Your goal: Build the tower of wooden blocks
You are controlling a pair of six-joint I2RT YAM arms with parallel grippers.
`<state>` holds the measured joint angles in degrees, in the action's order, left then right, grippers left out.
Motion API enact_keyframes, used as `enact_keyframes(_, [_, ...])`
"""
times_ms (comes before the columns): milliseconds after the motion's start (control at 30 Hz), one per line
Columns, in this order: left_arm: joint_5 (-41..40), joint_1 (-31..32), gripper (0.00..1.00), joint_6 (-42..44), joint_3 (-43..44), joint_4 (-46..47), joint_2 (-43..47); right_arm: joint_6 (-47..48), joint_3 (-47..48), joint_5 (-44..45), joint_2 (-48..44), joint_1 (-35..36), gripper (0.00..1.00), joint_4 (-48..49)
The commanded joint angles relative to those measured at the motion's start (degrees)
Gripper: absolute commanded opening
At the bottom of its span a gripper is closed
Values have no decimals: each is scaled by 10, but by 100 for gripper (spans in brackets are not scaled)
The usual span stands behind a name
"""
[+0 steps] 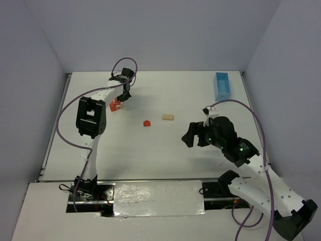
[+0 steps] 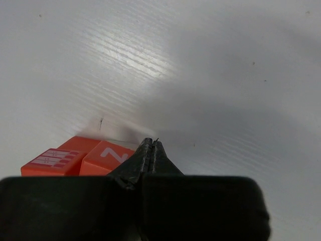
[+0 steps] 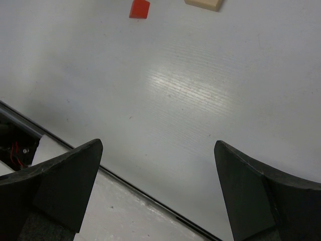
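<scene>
White table (image 1: 150, 160) w/ fine ribbed lines and a soft sheen, plain grey walls around it. Left arm is reaching way out to the far-left part, elbow folded high, wrist pointing down. The left gripper (image 2: 152, 146) is pinching fully closed on nothing, its matte black tips sitting just beside the red-orange block cluster (image 1: 115, 105). Those blocks are looking smooth and boxy w/ white print on top. Right arm is hanging over the right-middle, right gripper (image 3: 156, 150) spreading wide w/ nothing btwn the jaws. Mid-table a red-orange house-shaped block (image 1: 147, 123) and a tan bar (image 1: 167, 117) are lying near each other, not touching. Rectangular light-blue tray (image 1: 222, 86) is sitting far right.
</scene>
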<state>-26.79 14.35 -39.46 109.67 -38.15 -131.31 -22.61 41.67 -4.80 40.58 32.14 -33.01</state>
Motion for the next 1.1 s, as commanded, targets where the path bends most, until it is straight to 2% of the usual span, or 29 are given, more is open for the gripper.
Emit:
enact_keyframes(0, [-13, -2, 0, -15, -11, 17, 45, 9, 2, -4, 0, 5, 100, 27])
enact_keyframes(300, [-5, -2, 0, -18, -16, 26, 54, 10, 2, -5, 4, 6, 100, 28])
enact_keyframes(1067, [-43, -2, 0, -54, -53, 33, 89, 10, -1, -7, 4, 9, 100, 28])
